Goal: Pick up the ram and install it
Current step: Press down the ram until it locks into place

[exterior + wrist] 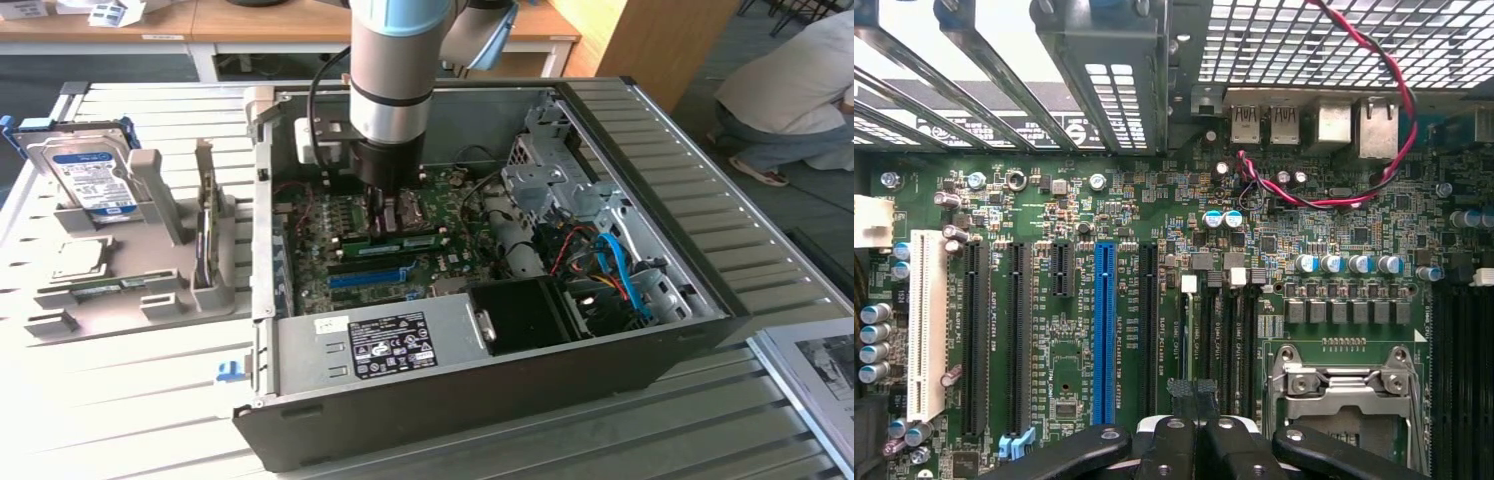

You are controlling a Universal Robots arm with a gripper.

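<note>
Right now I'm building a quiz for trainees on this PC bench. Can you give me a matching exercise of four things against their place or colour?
Things:
1. hard drive
2. ram
3. long expansion slot
4. twisted wire pair

Place or colour:
A. solid blue plastic
B. red and black
C. upright in the grey stand, outside the case
D. inside the case, just below the gripper

Pairs: 1-C, 2-D, 3-A, 4-B

Bright daylight glares off the white table [120, 400]; the case [534, 380] interior lies shadowed.
</note>
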